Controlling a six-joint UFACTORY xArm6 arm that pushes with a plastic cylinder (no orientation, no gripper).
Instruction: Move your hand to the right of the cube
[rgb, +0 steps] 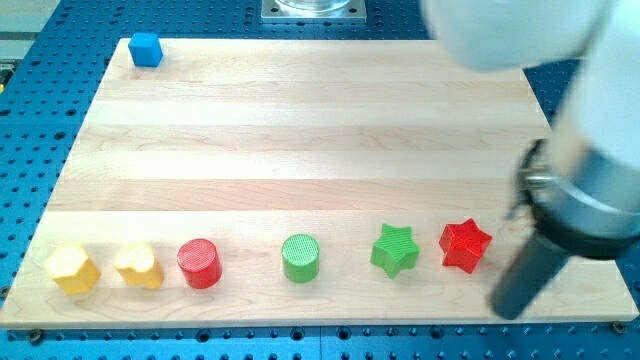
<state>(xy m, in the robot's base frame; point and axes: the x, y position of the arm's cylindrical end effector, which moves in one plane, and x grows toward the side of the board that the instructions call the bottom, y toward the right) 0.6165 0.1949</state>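
A blue cube (146, 49) sits at the top left corner of the wooden board (310, 130). My tip (506, 312) is the lower end of a dark rod at the view's bottom right, touching down near the board's bottom edge. It is just right of and below the red star (465, 245), far across the board from the blue cube.
A row of blocks lies along the bottom: a yellow hexagon-like block (71, 269), a yellow heart (138, 265), a red cylinder (199, 263), a green cylinder (300, 257), a green star (395, 249). The white arm body (590, 110) fills the top right.
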